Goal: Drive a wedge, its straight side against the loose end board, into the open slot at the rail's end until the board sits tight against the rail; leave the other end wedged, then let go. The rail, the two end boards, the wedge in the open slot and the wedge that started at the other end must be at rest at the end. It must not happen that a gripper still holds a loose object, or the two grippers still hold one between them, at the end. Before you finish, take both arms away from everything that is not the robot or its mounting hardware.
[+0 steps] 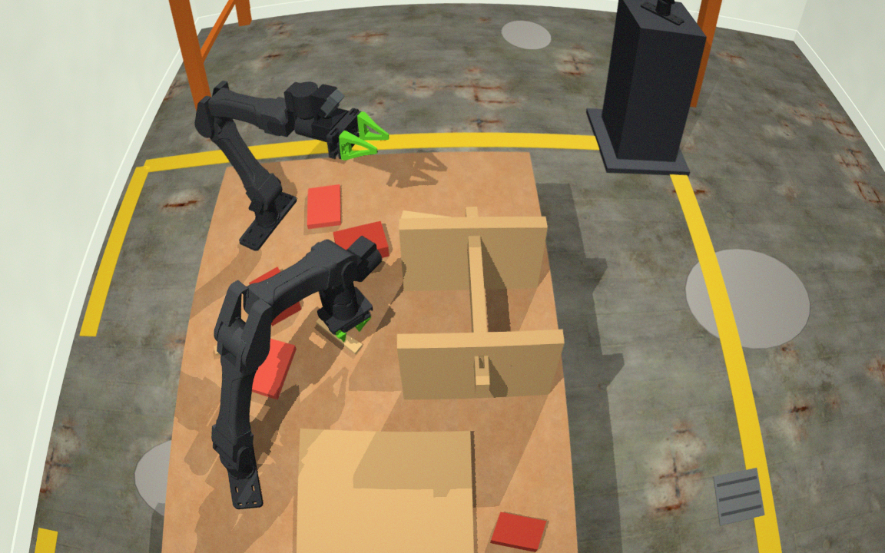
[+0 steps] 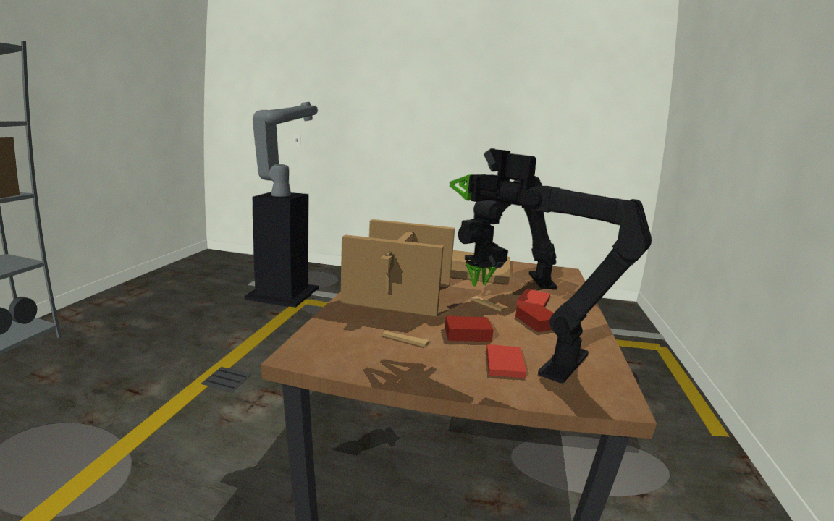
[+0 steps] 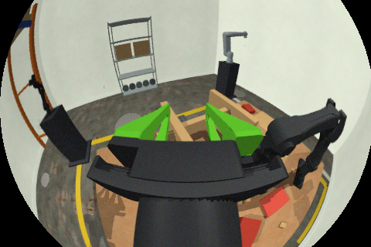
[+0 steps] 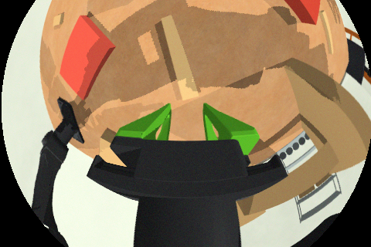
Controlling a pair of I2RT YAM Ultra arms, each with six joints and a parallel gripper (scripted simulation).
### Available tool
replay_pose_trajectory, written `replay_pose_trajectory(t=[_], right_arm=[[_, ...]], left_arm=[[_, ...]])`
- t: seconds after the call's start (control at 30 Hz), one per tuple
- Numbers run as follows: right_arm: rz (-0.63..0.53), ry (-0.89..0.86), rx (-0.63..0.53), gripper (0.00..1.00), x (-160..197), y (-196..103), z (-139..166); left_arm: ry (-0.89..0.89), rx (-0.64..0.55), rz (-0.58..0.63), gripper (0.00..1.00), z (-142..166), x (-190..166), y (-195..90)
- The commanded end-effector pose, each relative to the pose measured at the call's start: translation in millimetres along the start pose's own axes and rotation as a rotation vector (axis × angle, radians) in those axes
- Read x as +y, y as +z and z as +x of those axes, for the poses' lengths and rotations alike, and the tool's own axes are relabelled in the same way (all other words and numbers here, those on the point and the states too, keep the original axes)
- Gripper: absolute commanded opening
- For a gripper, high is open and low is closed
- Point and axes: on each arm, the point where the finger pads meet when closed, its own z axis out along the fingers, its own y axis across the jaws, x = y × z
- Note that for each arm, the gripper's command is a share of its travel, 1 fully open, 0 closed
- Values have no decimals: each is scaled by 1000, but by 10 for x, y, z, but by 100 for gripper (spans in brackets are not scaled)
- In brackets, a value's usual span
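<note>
My left gripper [image 1: 382,144] [image 2: 452,185] [image 3: 188,107] is partly open and empty, high over the table. My right gripper [image 1: 353,331] [image 2: 479,284] [image 4: 187,107] is open, pointing down; its fingers are clear of the wedge [image 1: 355,346] [image 2: 489,303] [image 4: 178,54], which lies flat on the table. Another wedge [image 2: 405,339] [image 4: 328,31] lies by the farther end board [image 1: 432,254] [image 2: 374,285]. The rail [image 1: 477,289] runs between it and the nearer end board [image 1: 432,371] [image 2: 447,259], where an open slot shows in the rail's end [image 1: 482,376]. A narrow upright piece [image 2: 389,281] shows at the other end.
Red blocks [image 1: 323,206] [image 1: 363,236] [image 2: 468,328] [image 2: 505,360] [image 4: 86,54] lie around the arm bases and the lying wedge. A large flat board [image 1: 383,522] lies beyond the nearer end board, with another red block [image 1: 518,531] beside it. A small pale block [image 3: 283,225] [image 4: 58,20] lies by a red one.
</note>
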Motion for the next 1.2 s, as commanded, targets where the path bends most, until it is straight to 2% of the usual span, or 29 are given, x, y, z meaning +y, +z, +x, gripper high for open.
replay_pose_trajectory(t=[0.0, 0.07, 0.3, 0.4, 0.57, 0.67, 0.97, 1.03, 1.07, 1.17], right_arm=[[-14, 255, 3, 42, 48, -4, -3], [-14, 255, 3, 42, 48, -4, -3], [-40, 555, 26, 42, 131, 92, -7], [16, 686, -6, 42, -17, -23, -52], [4, 906, 7, 42, 17, 26, -37], [9, 955, -1, 42, -2, -14, -24], [-15, 1356, 36, 42, 80, 134, 18], [8, 1443, 6, 42, -17, 50, -10], [31, 1490, -30, 42, -61, -94, -13], [30, 1577, -32, 42, -41, -120, -10]], left_arm=[[-2, -60, 5, 46, -255, -28, 9], [-2, -60, 5, 46, -255, -28, 9], [-2, -60, 5, 46, -255, -28, 9], [-2, -60, 5, 46, -255, -28, 9], [-2, -60, 5, 46, -255, -28, 9], [-2, -60, 5, 46, -255, -28, 9], [-2, -60, 5, 46, -255, -28, 9], [-2, -60, 5, 46, -255, -28, 9], [-2, -60, 5, 46, -255, -28, 9], [-2, -60, 5, 46, -255, -28, 9]])
